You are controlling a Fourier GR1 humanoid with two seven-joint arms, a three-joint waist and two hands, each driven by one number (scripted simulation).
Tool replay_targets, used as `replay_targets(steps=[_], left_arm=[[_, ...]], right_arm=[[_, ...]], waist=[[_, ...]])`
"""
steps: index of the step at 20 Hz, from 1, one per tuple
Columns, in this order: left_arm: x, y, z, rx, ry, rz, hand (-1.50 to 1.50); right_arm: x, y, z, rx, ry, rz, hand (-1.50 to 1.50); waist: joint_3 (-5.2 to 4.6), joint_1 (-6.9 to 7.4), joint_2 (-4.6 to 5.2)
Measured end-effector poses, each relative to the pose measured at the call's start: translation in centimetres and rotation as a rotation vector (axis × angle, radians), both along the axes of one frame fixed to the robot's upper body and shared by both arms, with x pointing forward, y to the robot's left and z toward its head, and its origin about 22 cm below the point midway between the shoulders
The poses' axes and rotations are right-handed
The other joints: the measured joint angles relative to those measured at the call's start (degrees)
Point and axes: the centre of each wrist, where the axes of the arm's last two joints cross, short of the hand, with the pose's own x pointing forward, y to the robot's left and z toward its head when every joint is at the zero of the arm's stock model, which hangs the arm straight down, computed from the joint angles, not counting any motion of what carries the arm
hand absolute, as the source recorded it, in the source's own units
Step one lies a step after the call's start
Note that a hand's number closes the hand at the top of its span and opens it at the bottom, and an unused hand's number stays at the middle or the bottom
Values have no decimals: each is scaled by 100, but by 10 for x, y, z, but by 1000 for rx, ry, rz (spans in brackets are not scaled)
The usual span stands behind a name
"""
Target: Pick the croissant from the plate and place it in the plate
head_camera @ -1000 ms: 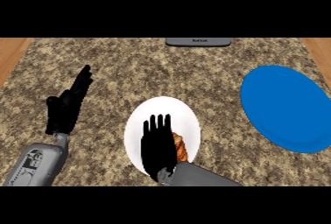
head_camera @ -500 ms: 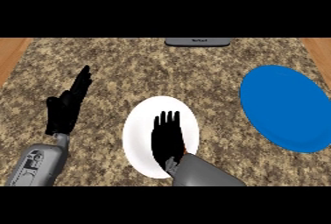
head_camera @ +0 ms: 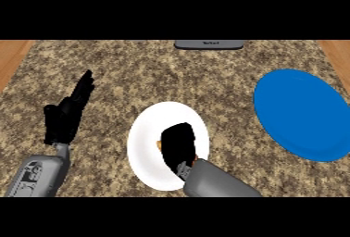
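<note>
At the kitchen counter (head_camera: 137, 74), the right hand (head_camera: 179, 144) sits low over the white plate (head_camera: 145, 134), its fingers folded down round the croissant (head_camera: 159, 145) — a closed hold, as far as I can read it from my station. The croissant lies on the white plate, near its middle, almost wholly covered by the palm. Only two orange slivers show: one at the hand's left edge, one by the wrist at the lower right.

I judge the hand comes from above because the pastry lies flat, and a wrap from the top is the way to gather it.

From those slivers I judge that its long axis slants from the view's left down toward the lower right, crossing under the hand. The tips are hidden, so I cannot tell which way either end points.

The blue plate (head_camera: 301, 115) lies well apart at the right, where I take the croissant to be bound. The left hand (head_camera: 65, 118) rests at the left with straight fingers up, holding nothing — it has no part in this step.
</note>
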Motion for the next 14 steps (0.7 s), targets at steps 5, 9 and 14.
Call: replay_targets(steps=[5,9,14], left_arm=[[1,5,-5,2,4,33,0],[-3,18,-7,-2,10,91,0],[-9,27,-10,-4,19,134,0]], right_arm=[[19,-69,1,76,-15,-60,150],[46,-172,2,131,-15,-243,150],[62,-289,39,259,-114,-351,150]], waist=[[12,-189,-46],[48,-601,-33],[69,-839,-45]])
